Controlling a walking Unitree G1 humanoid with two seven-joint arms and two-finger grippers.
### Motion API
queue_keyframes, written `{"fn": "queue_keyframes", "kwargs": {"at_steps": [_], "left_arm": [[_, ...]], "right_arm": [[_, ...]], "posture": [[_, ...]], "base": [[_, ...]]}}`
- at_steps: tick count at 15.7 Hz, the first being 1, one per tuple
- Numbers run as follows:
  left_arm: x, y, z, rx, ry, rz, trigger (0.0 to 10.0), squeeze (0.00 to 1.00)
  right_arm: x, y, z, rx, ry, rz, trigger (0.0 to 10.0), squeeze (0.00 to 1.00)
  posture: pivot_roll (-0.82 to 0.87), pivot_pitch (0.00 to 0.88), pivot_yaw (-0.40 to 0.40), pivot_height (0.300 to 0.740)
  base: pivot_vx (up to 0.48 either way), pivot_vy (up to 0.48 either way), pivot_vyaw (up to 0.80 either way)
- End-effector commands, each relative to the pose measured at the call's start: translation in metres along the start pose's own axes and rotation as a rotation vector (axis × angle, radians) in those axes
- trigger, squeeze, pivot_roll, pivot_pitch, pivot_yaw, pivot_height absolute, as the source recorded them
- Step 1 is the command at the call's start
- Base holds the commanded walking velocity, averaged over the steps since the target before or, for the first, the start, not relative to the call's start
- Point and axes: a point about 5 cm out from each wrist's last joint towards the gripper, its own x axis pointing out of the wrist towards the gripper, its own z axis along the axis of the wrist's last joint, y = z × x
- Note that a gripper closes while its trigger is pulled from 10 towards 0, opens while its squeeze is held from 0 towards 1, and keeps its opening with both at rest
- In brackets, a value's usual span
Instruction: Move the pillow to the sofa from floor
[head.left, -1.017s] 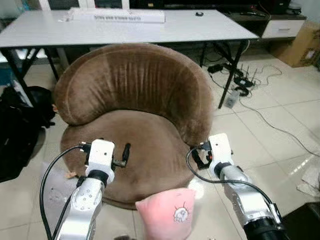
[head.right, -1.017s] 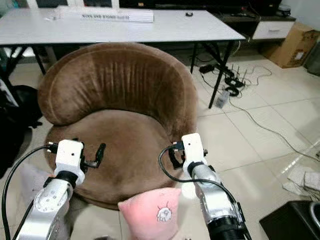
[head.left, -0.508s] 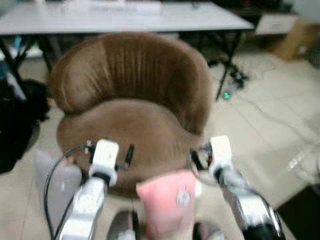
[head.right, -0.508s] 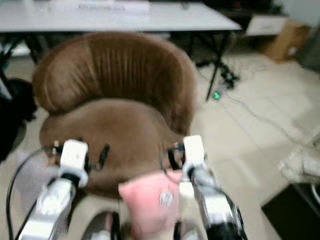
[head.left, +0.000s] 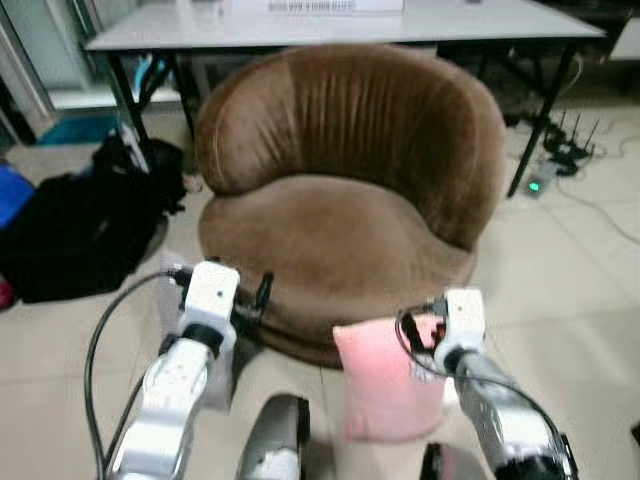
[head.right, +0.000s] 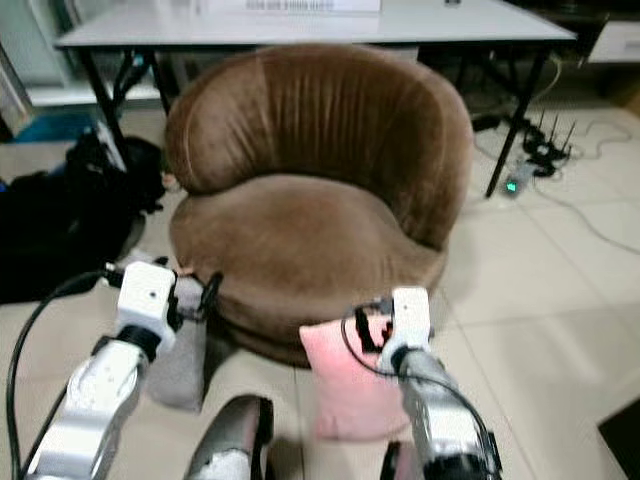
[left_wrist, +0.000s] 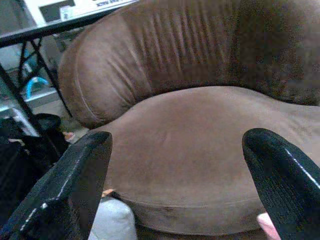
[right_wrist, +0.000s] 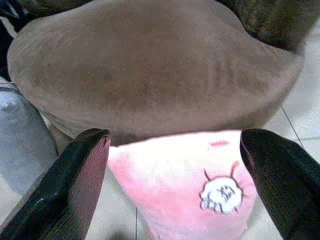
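Observation:
A pink pillow (head.left: 386, 378) with a small white cartoon print stands on the tiled floor, leaning against the front base of the round brown sofa (head.left: 340, 225). My right gripper (head.left: 418, 335) hovers just above the pillow's top edge, open, and the right wrist view shows the pillow (right_wrist: 185, 175) between its spread fingers. My left gripper (head.left: 258, 300) is open too, held in front of the sofa's seat edge, left of the pillow. In the left wrist view the sofa seat (left_wrist: 200, 145) lies ahead, with nothing between the fingers.
A grey cushion (head.right: 185, 350) lies on the floor by the sofa's left front. Black bags (head.left: 80, 225) sit further left. A white table (head.left: 330, 20) stands behind the sofa, with cables and a power strip (head.left: 555, 160) on the tiles at the right.
The camera has swung and pulled back, so the sofa sits further right and more of the black bags has come into view. More of the pillow shows. Both grippers stay open.

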Motion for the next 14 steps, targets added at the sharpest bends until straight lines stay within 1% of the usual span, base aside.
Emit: {"fn": "queue_keyframes", "kwargs": {"at_steps": [1,2,3,4,5,6,8,9,10,11,12,14], "left_arm": [[0.003,0.002,-0.005,0.016,0.019,0.015,10.0,0.00],[0.004,0.002,-0.011,0.031,0.025,0.039,10.0,0.00],[0.005,0.000,-0.015,-0.002,0.013,0.025,10.0,0.00],[0.006,0.000,-0.018,-0.016,0.004,0.031,10.0,0.00],[0.006,0.000,-0.019,-0.031,-0.005,0.034,10.0,0.00],[0.006,-0.003,-0.021,-0.025,-0.003,0.003,10.0,0.00],[0.006,-0.004,-0.027,-0.028,0.009,-0.027,10.0,0.00],[0.007,-0.003,-0.028,-0.028,0.008,-0.025,10.0,0.00],[0.009,-0.003,-0.031,-0.001,0.006,-0.029,10.0,0.00],[0.009,-0.003,-0.032,0.003,0.005,-0.029,10.0,0.00],[0.012,-0.003,-0.029,-0.011,-0.012,-0.035,10.0,0.00],[0.015,-0.003,-0.023,-0.023,-0.041,-0.053,10.0,0.00]], "right_arm": [[0.000,-0.001,0.007,-0.001,-0.024,-0.008,10.0,0.00],[0.000,0.000,0.008,-0.020,-0.034,-0.008,10.0,0.00],[0.000,0.001,0.012,-0.061,-0.061,-0.014,10.0,0.00],[0.001,0.001,0.019,-0.086,-0.086,-0.015,10.0,0.00],[0.001,0.000,0.024,-0.079,-0.106,-0.014,10.0,0.00],[0.002,0.001,0.026,-0.086,-0.106,-0.007,10.0,0.00],[0.003,0.000,0.026,-0.113,-0.093,0.000,10.0,0.00],[0.003,0.000,0.026,-0.113,-0.092,-0.002,10.0,0.00],[0.002,-0.001,0.026,-0.115,-0.092,-0.006,10.0,0.00],[0.002,-0.002,0.026,-0.115,-0.092,-0.007,10.0,0.00],[0.002,-0.003,0.027,-0.118,-0.096,-0.018,10.0,0.00],[0.002,-0.006,0.029,-0.126,-0.099,-0.038,10.0,0.00]], "posture": [[0.11,0.000,0.049,0.631],[0.09,0.013,0.037,0.631],[0.08,0.011,0.029,0.631],[0.08,0.012,0.027,0.631],[0.06,0.012,0.020,0.631],[0.05,0.005,0.017,0.631],[0.04,0.000,0.009,0.631],[0.04,0.000,0.009,0.627],[0.03,0.000,0.007,0.612],[0.03,0.000,0.007,0.607],[0.03,0.000,0.011,0.592],[0.02,0.000,0.017,0.592]], "base": [[0.000,0.000,0.00],[0.000,0.000,0.00],[0.000,0.000,0.00],[0.000,0.000,0.00],[0.000,0.000,0.00],[0.000,0.000,0.00],[0.000,0.000,0.00],[0.000,0.000,0.00],[0.000,0.000,0.00],[0.000,0.000,0.00],[0.000,0.000,0.00],[0.000,0.000,0.00]]}}
